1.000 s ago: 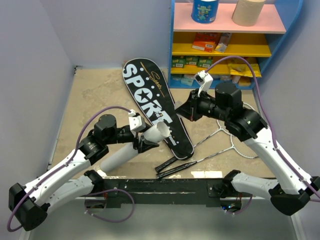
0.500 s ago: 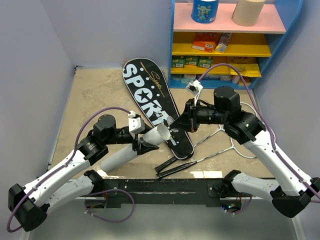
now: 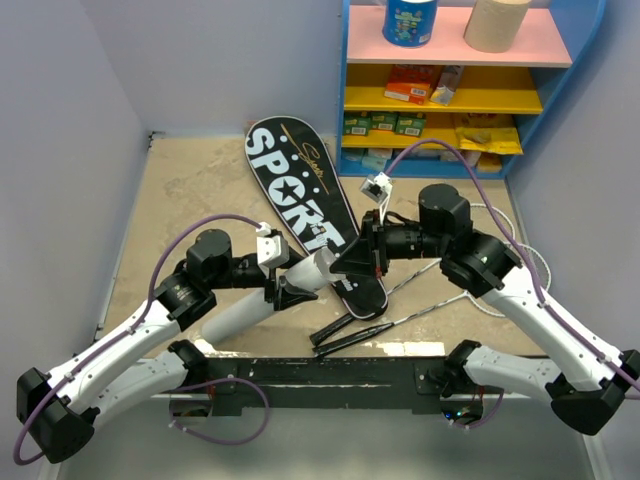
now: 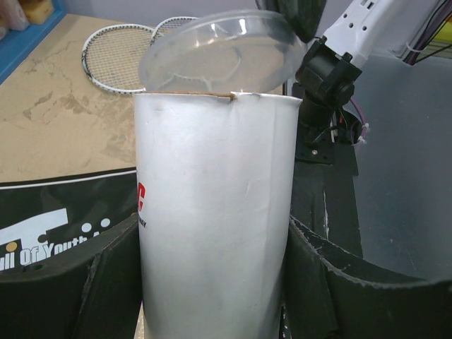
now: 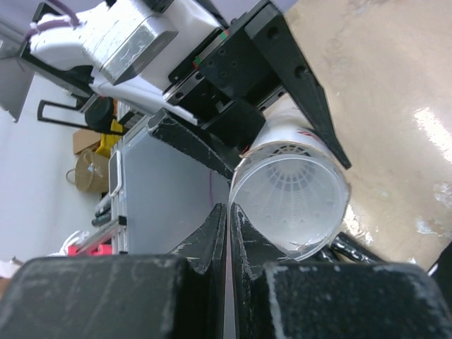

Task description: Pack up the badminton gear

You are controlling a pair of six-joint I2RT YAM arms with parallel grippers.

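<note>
- The left gripper (image 3: 286,285), centre-left in the top view, clamps the white tube (image 3: 240,314) near its mouth. The tube's long axis climbs from lower left toward centre.
- A clear lid (image 4: 219,49) sits tilted on that mouth.
- Just right of it, the right gripper (image 3: 342,268) is pressed closed, tips at the lid's rim. I cannot tell whether it pinches the rim.

Here's the count: two rackets (image 4: 116,51), no more. One black bag (image 3: 300,200). One white tube (image 3: 240,310), one clear lid (image 4: 219,49), and one shuttlecock (image 5: 293,187) showing inside; any behind it can't be counted. On the one shelf unit (image 3: 450,48), two rolls: one blue-wrapped roll (image 3: 410,22), one beige roll (image 3: 497,24).
</note>
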